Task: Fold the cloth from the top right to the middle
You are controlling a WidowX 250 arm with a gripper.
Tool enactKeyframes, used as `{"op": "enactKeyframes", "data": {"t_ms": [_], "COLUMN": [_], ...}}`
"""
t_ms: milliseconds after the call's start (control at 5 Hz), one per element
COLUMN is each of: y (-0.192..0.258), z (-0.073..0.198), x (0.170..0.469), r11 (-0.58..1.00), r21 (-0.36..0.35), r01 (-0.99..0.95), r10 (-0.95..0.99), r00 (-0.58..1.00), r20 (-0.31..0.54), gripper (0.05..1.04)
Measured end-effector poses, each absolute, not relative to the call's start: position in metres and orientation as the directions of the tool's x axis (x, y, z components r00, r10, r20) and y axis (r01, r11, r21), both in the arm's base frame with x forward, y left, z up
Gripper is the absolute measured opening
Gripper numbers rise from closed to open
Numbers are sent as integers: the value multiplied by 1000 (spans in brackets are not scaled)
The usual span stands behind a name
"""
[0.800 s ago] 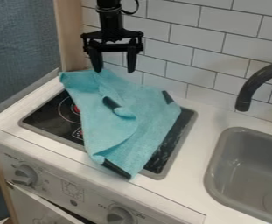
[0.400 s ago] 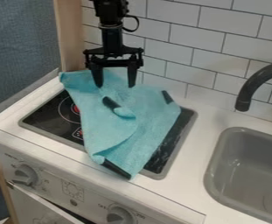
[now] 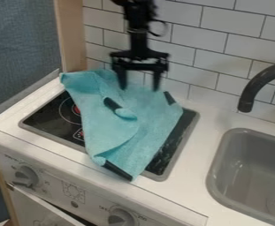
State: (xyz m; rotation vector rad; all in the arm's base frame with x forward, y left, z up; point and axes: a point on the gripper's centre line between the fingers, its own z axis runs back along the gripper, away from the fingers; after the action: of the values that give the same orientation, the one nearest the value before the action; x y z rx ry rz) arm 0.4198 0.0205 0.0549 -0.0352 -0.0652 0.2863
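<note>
End effector [image 3: 139, 88] moved toward sink [image 3: 220, 167], released, over cloth [image 3: 119, 134] on stovetop [image 3: 47, 116]; tiled wall [image 3: 207, 57] behind.

Toy kitchen, probably: cooktop [image 3: 187, 128] at left, grey basin [image 3: 222, 163] at right with dark tap [image 3: 258, 84], tiled wall [image 3: 234, 39] at far side, control knobs [image 3: 24, 176] at near side.
</note>
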Motion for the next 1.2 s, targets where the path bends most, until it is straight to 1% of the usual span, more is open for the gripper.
{"op": "enactKeyframes", "data": {"t_ms": [200,400,600,1000,1200], "y": [11,0,-22,-21,-20], "z": [57,52,38,20,10], "x": [427,437,448,451,448], "r11": [962,961,974,978,980], "r21": [-9,9,38,73,84], "r01": [-273,-277,-225,-196,-183], "r10": [273,276,224,197,183], "r00": [959,960,974,980,983], "r20": [74,56,17,-9,-2], "gripper": [999,999,999,999,943]}}
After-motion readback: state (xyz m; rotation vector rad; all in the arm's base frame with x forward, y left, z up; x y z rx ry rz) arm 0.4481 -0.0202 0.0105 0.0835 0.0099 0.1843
